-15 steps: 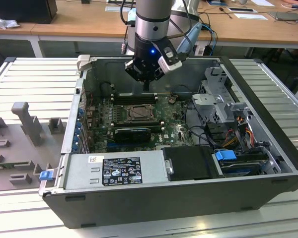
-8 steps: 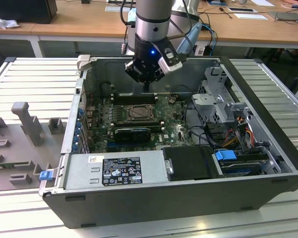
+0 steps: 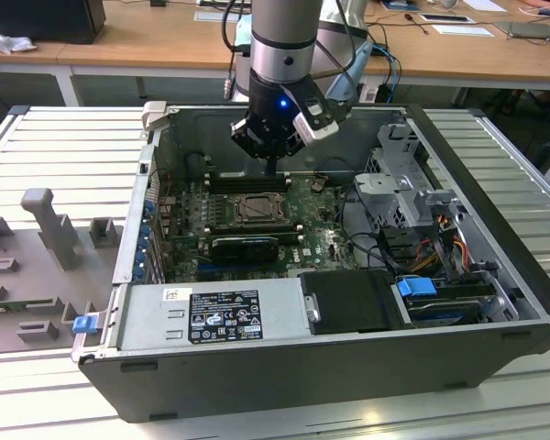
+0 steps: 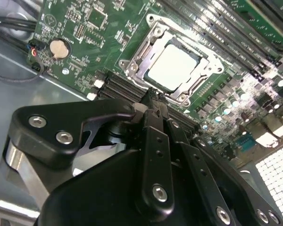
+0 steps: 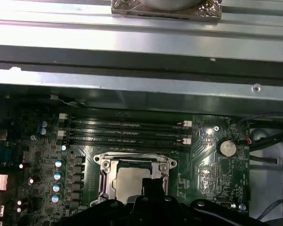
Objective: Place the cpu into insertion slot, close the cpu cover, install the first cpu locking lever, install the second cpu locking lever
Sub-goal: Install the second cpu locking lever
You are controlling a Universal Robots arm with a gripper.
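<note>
The cpu (image 4: 172, 66) lies flat in the insertion slot (image 3: 254, 209) on the green board, its pale face showing through the middle opening of the cpu cover (image 4: 140, 55). The silvery cover lies down over the socket; in the first wrist view it frames the cpu (image 5: 129, 181) as the cpu cover (image 5: 106, 176). My black gripper (image 4: 153, 101) hovers just above the socket's edge with its fingers together and nothing between them. The exterior view has the gripper (image 3: 271, 165) a little above the board, at the far side of the socket.
The board sits inside an open computer case (image 3: 495, 229). Long black memory slots (image 5: 127, 132) run beside the socket. A power supply (image 3: 211, 316), a drive cage (image 3: 394, 183) and cables (image 3: 440, 247) crowd the case. A grey fixture (image 3: 46, 220) stands at the exterior view's left.
</note>
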